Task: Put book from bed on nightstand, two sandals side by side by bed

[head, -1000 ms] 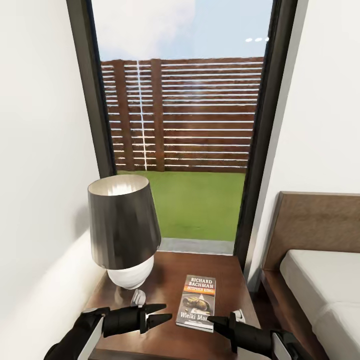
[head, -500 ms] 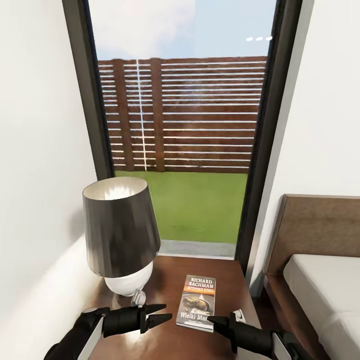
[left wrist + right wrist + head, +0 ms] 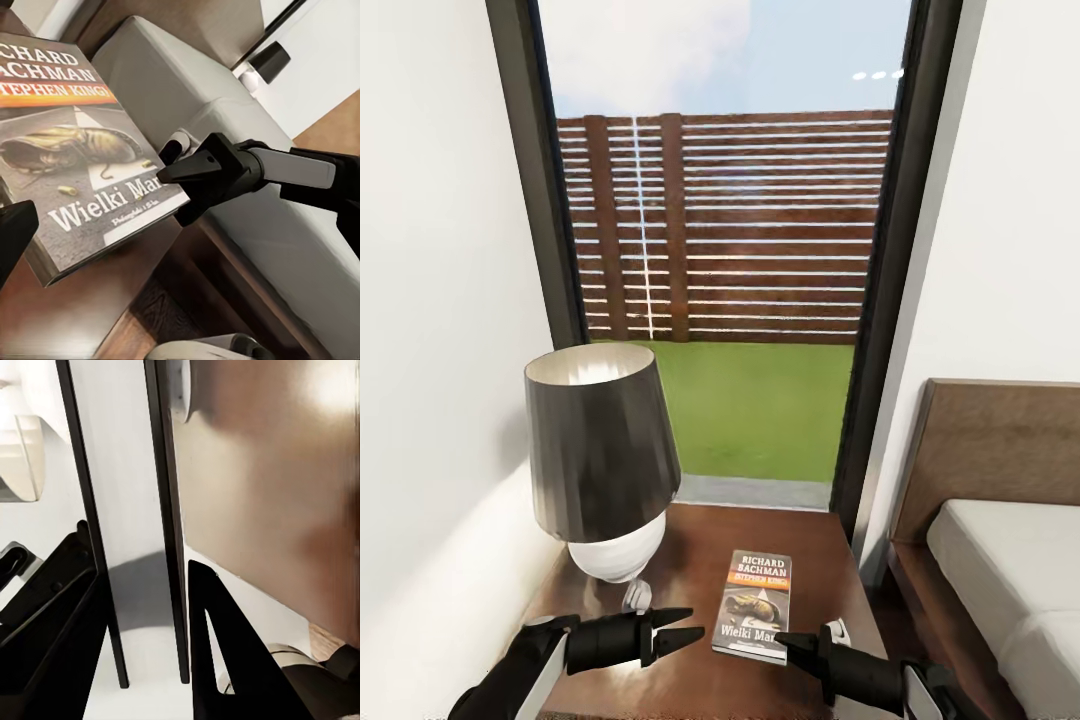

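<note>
The book [image 3: 757,604] is seen held up in the right gripper above the nightstand [image 3: 810,545], beside the lamp [image 3: 600,460] and left of the bed [image 3: 1000,560]. Only the book is held — the left gripper [image 3: 682,624] is slightly parted, the right gripper [image 3: 788,640] closed on the book, both flanking the book's near edge.

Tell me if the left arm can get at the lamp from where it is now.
Probably yes. The left gripper hangs over the nightstand, just in front of the lamp, with nothing between them; the book is held off to its right.
</note>
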